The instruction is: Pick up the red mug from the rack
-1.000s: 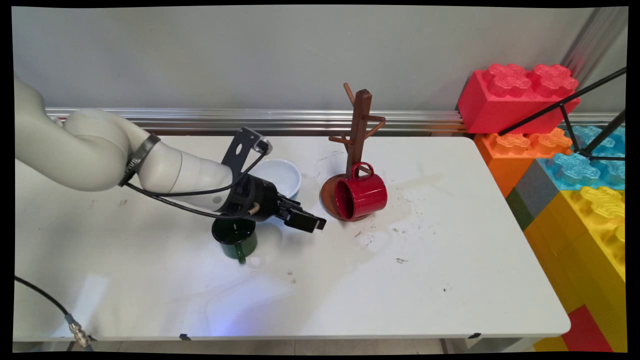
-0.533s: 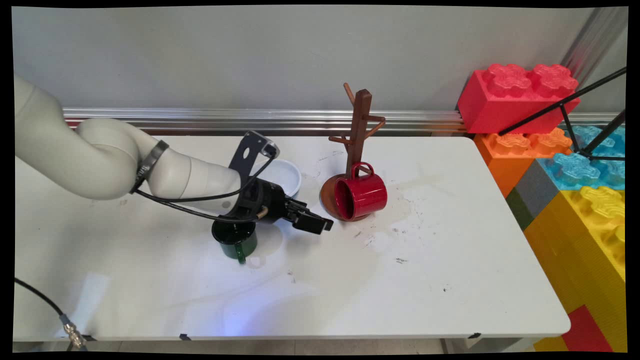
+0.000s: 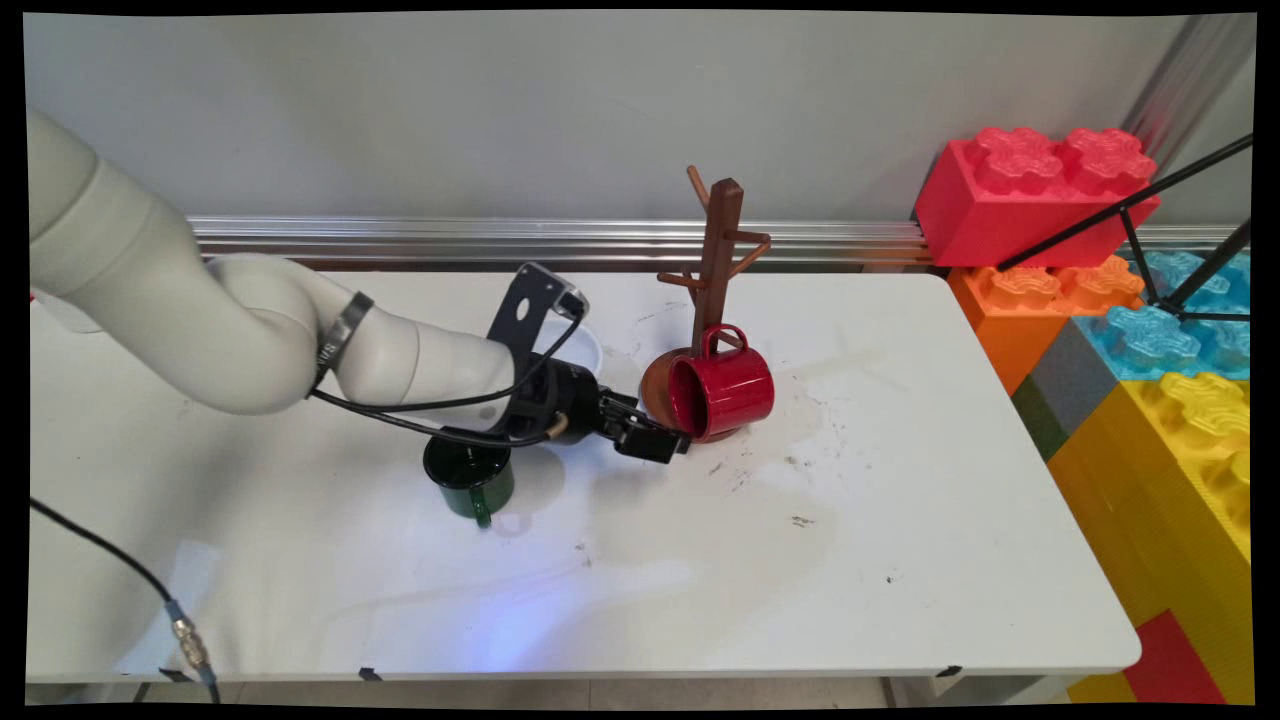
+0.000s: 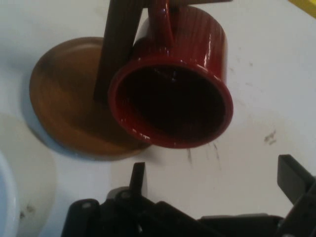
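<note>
Hovering hand spread wide, empty, just short of red mug rim; bare table right.

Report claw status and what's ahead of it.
Claw open, empty, low over table. Red mug hanging on wooden mug tree dead ahead. Green mug behind.

We see the white jointed robot arm reaching in from the left, bent at the elbow and angled low, its black two-finger pincer pointing rightward with the fingers spread apart, holding nothing.
</note>
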Controlling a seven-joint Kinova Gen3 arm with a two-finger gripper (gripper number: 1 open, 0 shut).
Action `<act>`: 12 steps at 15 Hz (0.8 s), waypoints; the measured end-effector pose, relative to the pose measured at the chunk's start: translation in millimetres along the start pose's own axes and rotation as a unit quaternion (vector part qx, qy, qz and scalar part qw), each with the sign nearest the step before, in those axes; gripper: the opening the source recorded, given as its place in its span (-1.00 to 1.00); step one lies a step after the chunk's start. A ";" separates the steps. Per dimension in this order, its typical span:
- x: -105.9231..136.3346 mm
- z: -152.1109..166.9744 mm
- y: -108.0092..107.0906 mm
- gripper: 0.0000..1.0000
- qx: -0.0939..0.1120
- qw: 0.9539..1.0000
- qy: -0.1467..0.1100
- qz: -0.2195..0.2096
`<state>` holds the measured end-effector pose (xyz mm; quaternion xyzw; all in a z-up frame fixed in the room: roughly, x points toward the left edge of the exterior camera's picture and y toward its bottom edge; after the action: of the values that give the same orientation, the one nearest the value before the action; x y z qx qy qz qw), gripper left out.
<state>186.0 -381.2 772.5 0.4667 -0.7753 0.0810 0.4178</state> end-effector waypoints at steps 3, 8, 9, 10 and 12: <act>2.3 10.0 0.8 1.00 -0.001 1.000 0.009 -0.001; 4.7 19.2 1.1 1.00 -0.007 1.000 0.018 -0.011; 5.2 21.2 0.9 1.00 -0.008 1.000 0.020 -0.016; 5.7 22.7 0.7 1.00 -0.009 1.000 0.021 -0.020; 6.7 26.1 -0.2 1.00 -0.012 0.999 0.024 -0.028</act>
<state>169.8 -399.1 760.6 0.4812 -0.7525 0.0715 0.4439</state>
